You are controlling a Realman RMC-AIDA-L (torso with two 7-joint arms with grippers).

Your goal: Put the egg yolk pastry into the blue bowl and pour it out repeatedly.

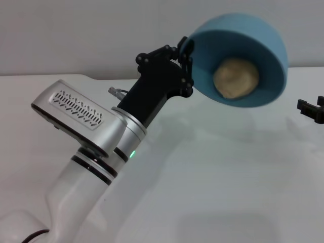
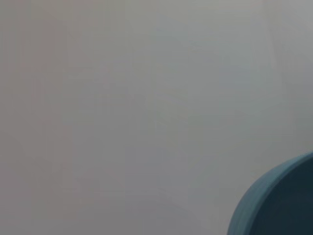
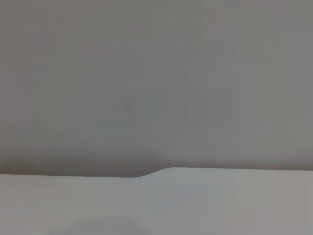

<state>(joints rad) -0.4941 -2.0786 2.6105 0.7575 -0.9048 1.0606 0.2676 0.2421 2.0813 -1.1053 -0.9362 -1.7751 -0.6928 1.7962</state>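
My left gripper is raised above the table and shut on the rim of the blue bowl. The bowl is tipped on its side, its opening facing me and downward. The egg yolk pastry, a tan lumpy ball, rests inside against the bowl's lower wall. In the left wrist view only an edge of the blue bowl shows at a corner. My right gripper sits low at the right edge of the head view, only partly in view.
The white table spreads under the raised bowl, with its far edge against a grey wall. The right wrist view shows only the table edge and wall.
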